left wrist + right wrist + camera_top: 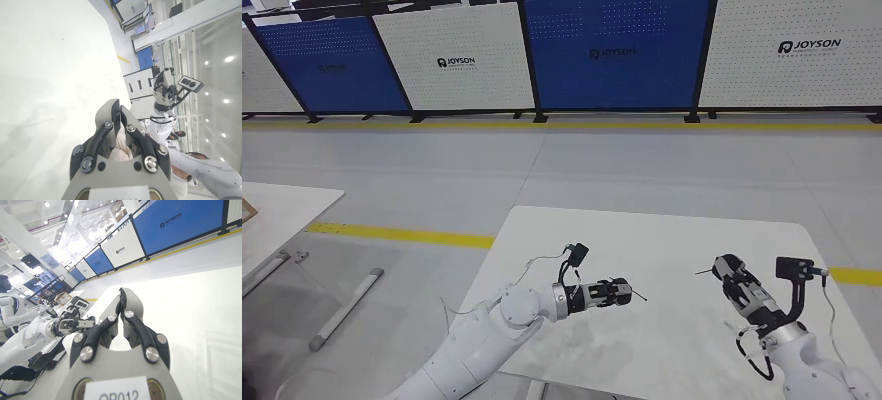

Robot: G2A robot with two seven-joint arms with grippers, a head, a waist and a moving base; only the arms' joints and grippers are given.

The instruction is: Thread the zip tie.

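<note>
The left gripper (pixel 625 292) hovers over the white table (pixel 662 235) near its front middle, shut, and a thin black zip tie end (pixel 640 296) pokes out of its tips toward the other arm. The right gripper (pixel 720 266) is further right, also shut, with a short black strip (pixel 703 270) sticking out toward the left one. Bare table lies between the two black ends. In the left wrist view a black sliver (pixel 118 114) sits between the pressed pads. In the right wrist view a black tip (pixel 121 290) shows above the closed pads. Whether both bits belong to one tie is unclear.
A clear plastic sheet (pixel 223 345) lies flat on the table beside the right gripper. A second white table (pixel 282 215) stands off to the left. Blue and white fence panels (pixel 612 55) line the back of the floor.
</note>
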